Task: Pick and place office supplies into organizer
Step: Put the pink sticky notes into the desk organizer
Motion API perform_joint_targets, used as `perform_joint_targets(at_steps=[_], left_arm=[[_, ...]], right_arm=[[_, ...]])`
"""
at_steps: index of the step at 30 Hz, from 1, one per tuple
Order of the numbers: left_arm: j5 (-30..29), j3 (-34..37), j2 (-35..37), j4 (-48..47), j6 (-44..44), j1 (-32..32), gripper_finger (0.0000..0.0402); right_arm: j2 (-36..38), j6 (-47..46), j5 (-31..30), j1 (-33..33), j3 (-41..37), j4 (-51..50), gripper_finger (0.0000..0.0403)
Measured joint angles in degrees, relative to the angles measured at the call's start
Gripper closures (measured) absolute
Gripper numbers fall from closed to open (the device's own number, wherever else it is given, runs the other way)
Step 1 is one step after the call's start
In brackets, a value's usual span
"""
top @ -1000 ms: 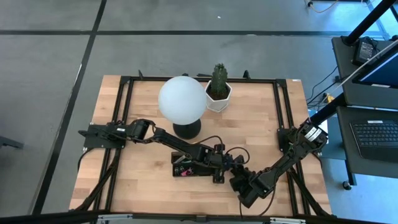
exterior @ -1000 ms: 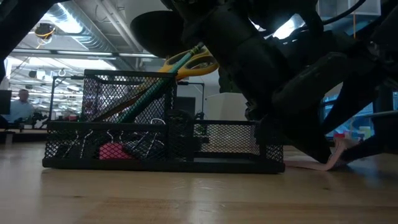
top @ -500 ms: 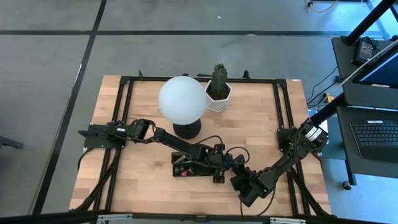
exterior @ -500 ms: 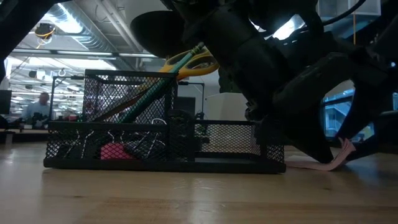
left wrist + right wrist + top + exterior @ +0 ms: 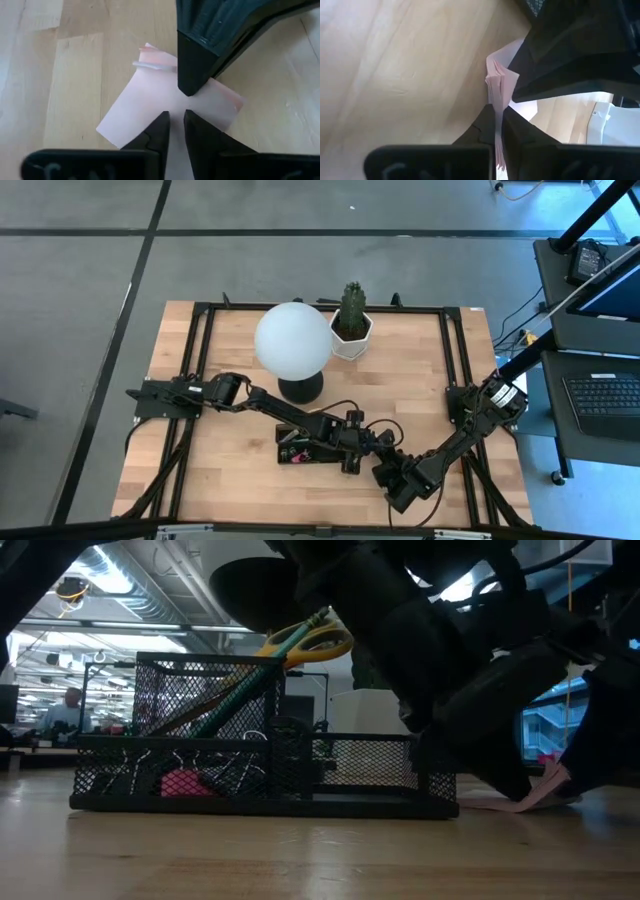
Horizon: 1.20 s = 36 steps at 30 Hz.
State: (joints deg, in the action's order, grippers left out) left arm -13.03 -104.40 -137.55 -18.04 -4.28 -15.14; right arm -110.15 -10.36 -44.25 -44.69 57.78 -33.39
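A pink sticky-note pad (image 5: 165,90) lies on the wood just right of the black mesh organizer (image 5: 300,450), and both grippers are over it. My right gripper (image 5: 498,127) is shut on the pad's edge. My left gripper (image 5: 177,122) points down at the pad's middle, with a narrow gap between its fingertips. In the high view the arms hide the pad. Yellow-handled scissors (image 5: 310,640) and pencils stand in the organizer's (image 5: 260,740) tall cup, and a pink item (image 5: 180,783) lies in its low tray. My right gripper pinches one edge of the pad (image 5: 496,95), several sheets together, between its two fingers. The fingers slant down from the table's near right. That edge (image 5: 548,780) is raised, while the rest of the pad (image 5: 490,805) lies on the wood. My left gripper's fingertips stand over the pad's top sheet (image 5: 150,107); whether they touch it I cannot tell.
A white globe lamp (image 5: 293,340) and a potted cactus (image 5: 351,315) stand behind the organizer toward the far edge. Black frame rails (image 5: 448,350) run along the table's sides. Bare wood lies at the near left and at the far right.
My right gripper has shut on the pad's raised edge, and its wrist has tipped slightly. The pad's edge stays lifted while the rest stays on the table. Both hands have kept their places.
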Motion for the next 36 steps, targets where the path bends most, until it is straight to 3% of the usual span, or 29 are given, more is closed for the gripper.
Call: perform_joint_targets(at_steps=[11, 20, 24, 30, 36], left_arm=[[-7.3, -5.6, 2.6, -8.1, 2.6, -1.0, 0.029], [-8.3, -7.9, 8.7, -9.4, 4.2, -3.6, 0.0298], [-13.0, -7.9, 13.4, -12.8, 6.3, -5.5, 0.0305], [-23.9, -7.6, 23.1, -22.4, 5.7, -9.1, 0.0316], [-25.8, -7.5, 30.7, -38.1, 0.1, -11.8, 0.0327]], right_arm=[[0.3, -2.3, 2.0, -1.2, 2.2, -6.3, 0.0396], [1.1, -4.3, 1.4, -1.3, 3.6, -9.9, 0.0396], [1.4, -7.0, 1.4, -1.4, 3.6, -11.0, 0.0396], [2.2, -12.6, 1.6, -1.6, 4.1, -13.4, 0.0396], [2.5, -15.0, 1.5, -1.6, 4.4, -14.2, 0.0394]])
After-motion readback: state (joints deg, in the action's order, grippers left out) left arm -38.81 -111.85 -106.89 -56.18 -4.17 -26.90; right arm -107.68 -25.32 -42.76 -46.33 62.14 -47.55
